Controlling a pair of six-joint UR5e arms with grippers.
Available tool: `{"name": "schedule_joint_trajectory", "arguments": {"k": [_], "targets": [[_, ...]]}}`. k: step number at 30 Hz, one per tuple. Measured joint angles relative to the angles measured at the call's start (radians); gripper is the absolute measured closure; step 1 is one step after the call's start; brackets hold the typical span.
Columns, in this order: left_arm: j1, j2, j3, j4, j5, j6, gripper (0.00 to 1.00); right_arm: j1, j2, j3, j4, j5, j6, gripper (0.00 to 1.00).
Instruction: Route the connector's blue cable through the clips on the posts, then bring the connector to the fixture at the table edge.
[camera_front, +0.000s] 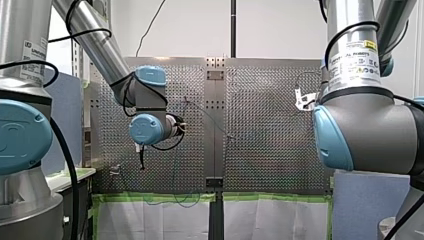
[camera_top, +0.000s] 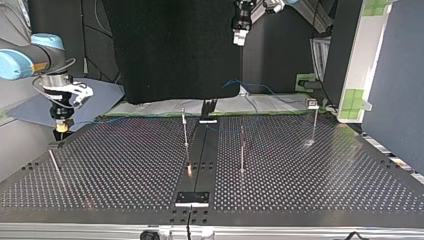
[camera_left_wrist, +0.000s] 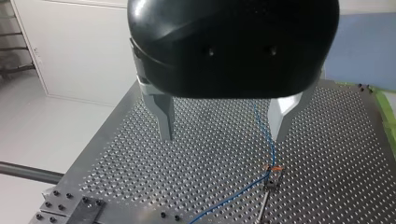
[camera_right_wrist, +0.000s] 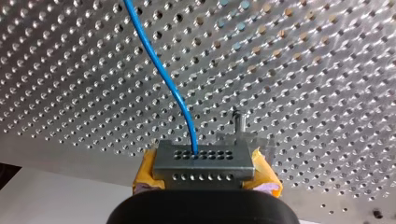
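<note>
In the right wrist view my right gripper (camera_right_wrist: 204, 181) is shut on the grey connector (camera_right_wrist: 203, 161), yellow pads (camera_right_wrist: 145, 171) on both its sides. The blue cable (camera_right_wrist: 161, 70) leaves the connector's face and rises across the perforated table. A small fixture (camera_right_wrist: 239, 130) stands just ahead of the connector. In the top view my right gripper (camera_top: 62, 129) hangs at the left edge over that fixture (camera_top: 53, 145). My left gripper (camera_left_wrist: 223, 135) is open and empty, high over a post clip (camera_left_wrist: 273, 169) that the cable (camera_left_wrist: 262, 123) runs through. In the top view it (camera_top: 240, 37) hangs at the back.
Thin upright posts (camera_top: 185, 131) (camera_top: 242, 150) (camera_top: 314, 125) stand across the table's middle and right in the top view. An upright post stands near the left edge. A black centre strip (camera_top: 196, 165) ends at a bracket (camera_top: 192, 198). Green tape marks the far edge.
</note>
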Motion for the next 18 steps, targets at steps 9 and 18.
{"name": "schedule_joint_trajectory", "arguments": {"k": [9,18], "targets": [[0.010,0.000,0.002,-0.009,0.000,0.007,0.00,-0.036,0.004,0.000,-0.028,-0.072,-0.001,1.00],[0.024,0.000,0.007,-0.010,0.001,0.015,0.00,-0.067,0.012,-0.027,-0.007,-0.156,0.005,1.00]]}}
